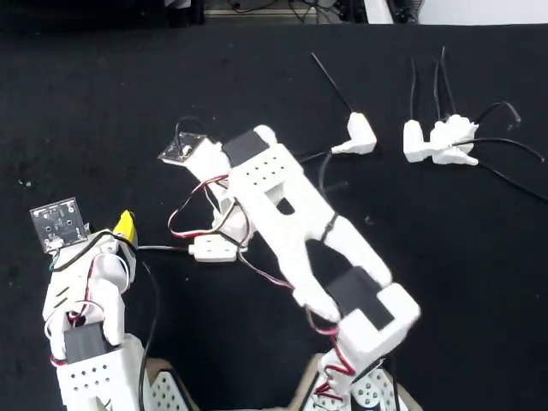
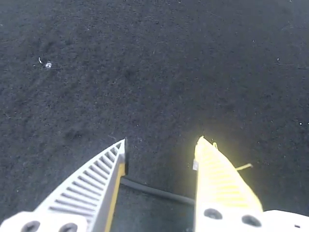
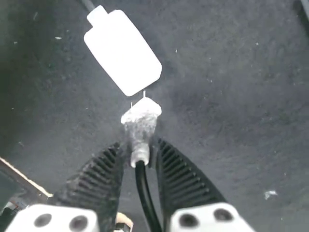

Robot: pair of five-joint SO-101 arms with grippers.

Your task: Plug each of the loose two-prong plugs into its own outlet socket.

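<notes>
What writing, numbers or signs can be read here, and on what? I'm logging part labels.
None can be read.
The white plug and the white socket show no print.
Any print on the small circuit board on the left arm is too small to read.

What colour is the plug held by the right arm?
The plug is white, with a black cord; clearest in the right wrist view.

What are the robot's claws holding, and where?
The right gripper pinches a two-prong plug by its back end, near the cord. The left gripper is open, holding nothing.
</notes>
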